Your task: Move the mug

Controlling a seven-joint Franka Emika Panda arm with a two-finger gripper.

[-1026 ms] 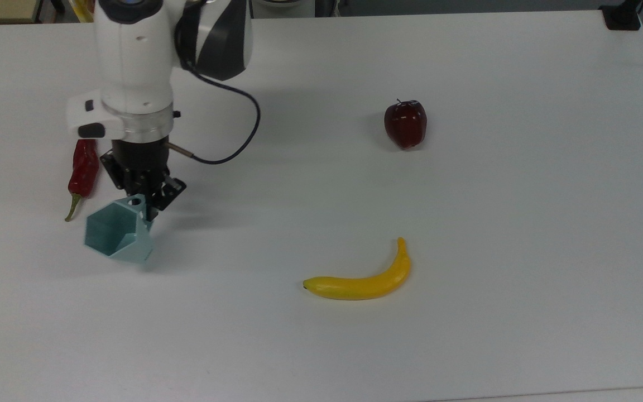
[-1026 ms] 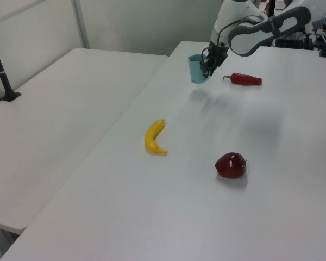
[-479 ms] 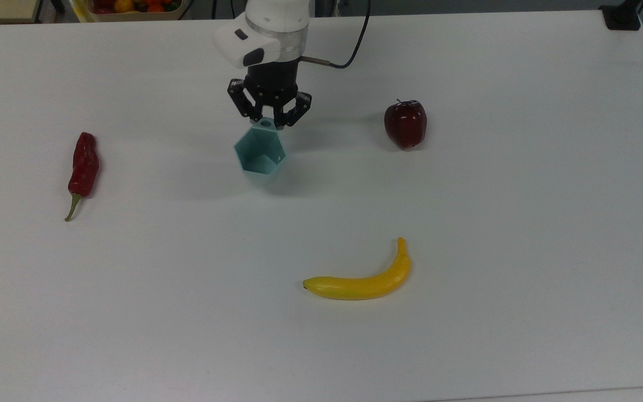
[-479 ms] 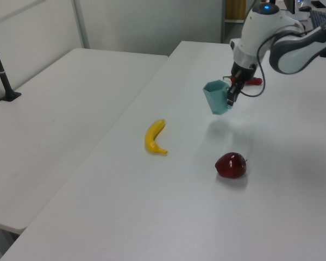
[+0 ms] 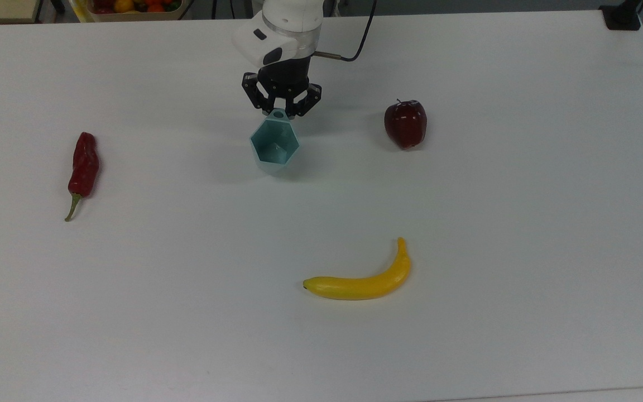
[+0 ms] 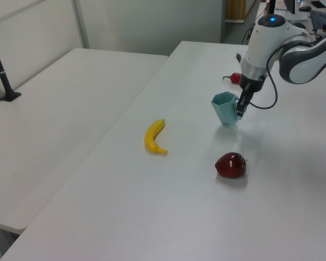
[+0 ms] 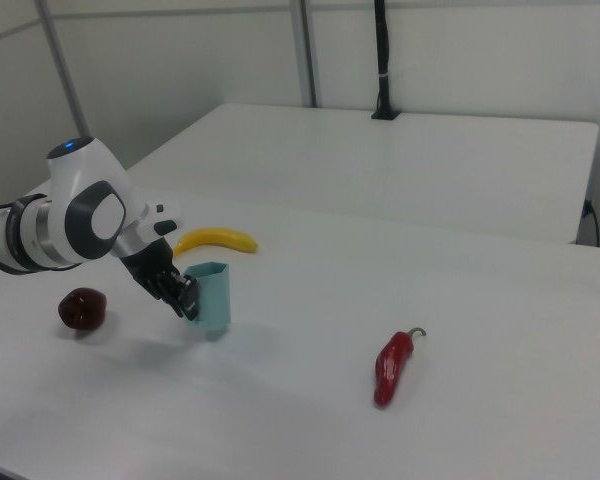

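The pale teal faceted mug (image 5: 274, 146) (image 6: 225, 107) (image 7: 210, 295) stands upright, its hexagonal mouth facing up, in the middle of the white table (image 5: 466, 223), to the top view's left of the apple. My gripper (image 5: 280, 113) (image 6: 240, 109) (image 7: 188, 297) points down from the white arm and is shut on the mug's handle at the far side of the rim. The mug's base is at or just above the tabletop; I cannot tell whether it touches.
A dark red apple (image 5: 405, 124) (image 6: 230, 165) (image 7: 82, 308) lies to the top view's right of the mug. A banana (image 5: 363, 279) (image 6: 154, 137) (image 7: 216, 240) lies nearer the front. A red chili (image 5: 82, 167) (image 7: 394, 365) lies at the top view's far left. A black clamp (image 5: 622, 17) sits at the back right corner.
The gripper has carried the mug from beside the chili to the top view's right, toward the apple, and in the last half second lowered it slightly further right.
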